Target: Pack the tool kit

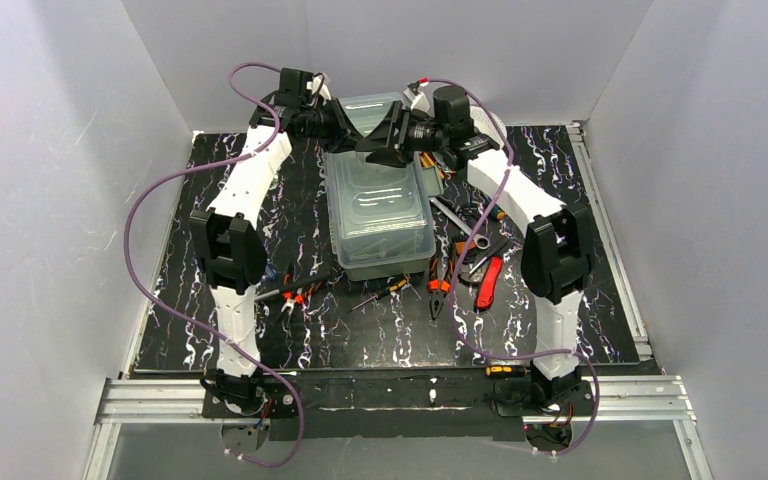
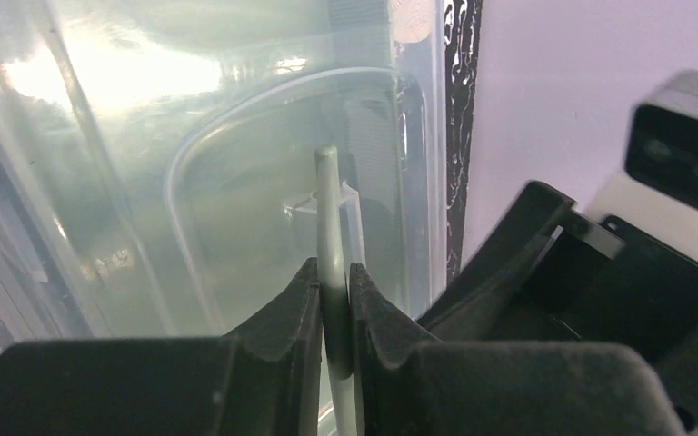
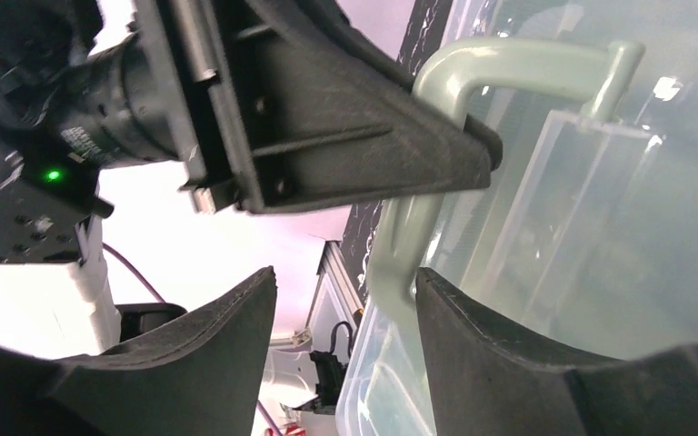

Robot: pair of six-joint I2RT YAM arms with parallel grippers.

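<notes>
the toolbox (image 1: 380, 225) is a long rectangular tub of cloudy, glossy plastic, lying mid-table on the black, white-veined table (image 1: 360, 335). its translucent lid (image 1: 368, 112) shows ribbed, rounded mouldings and rises at the far end between both arms. how far it is lifted is hard to judge. the handle (image 3: 518, 65) is a smooth sage-green bar with a curved corner, partly hidden behind a black finger. the left gripper (image 2: 334, 304) is pinched tight on that handle, seen edge-on as a thin strip. the right gripper (image 3: 344, 286) stands wide apart, one leg of the handle between its fingers; contact is unclear. orange-handled pliers (image 1: 437, 285) and a red knife (image 1: 488, 284) lie right of the box.
</notes>
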